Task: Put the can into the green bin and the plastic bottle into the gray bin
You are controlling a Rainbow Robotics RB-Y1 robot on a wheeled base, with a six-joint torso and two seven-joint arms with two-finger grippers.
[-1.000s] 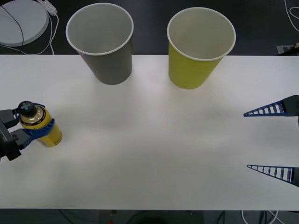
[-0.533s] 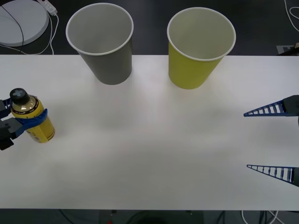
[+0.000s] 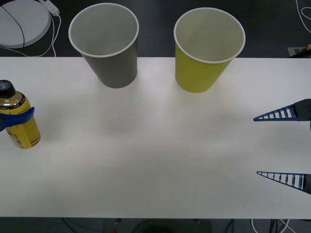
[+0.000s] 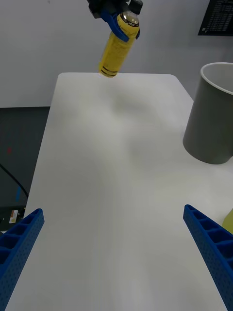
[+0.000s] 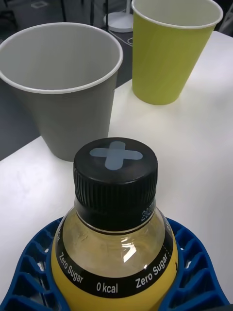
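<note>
I have the plastic bottle [image 3: 17,124] pinched in the left gripper [image 3: 10,118], the blue ribbed fingers [image 5: 34,272] wrapped around its shoulder just under the black screw cap [image 5: 115,181]. It hangs near the table's [image 3: 155,160] left edge, and from the right wrist view it looks lifted clear of the white top and tilted, cap end uppermost. What matters for the coming move is that the gray bin [image 3: 104,43] stands at the table's far edge, ahead of the bottle and toward the table's middle, the nearer of the two cups to this arm; the green bin [image 3: 209,48] stands just beyond it along that same far edge, apart from it. I judge the carry has to go forward and inward, with the bottle's long axis kept roughly upright so it drops through the gray bin's white rim. The right gripper [image 3: 284,148] waits near the table's right edge, fingers spread wide and holding nothing.
</note>
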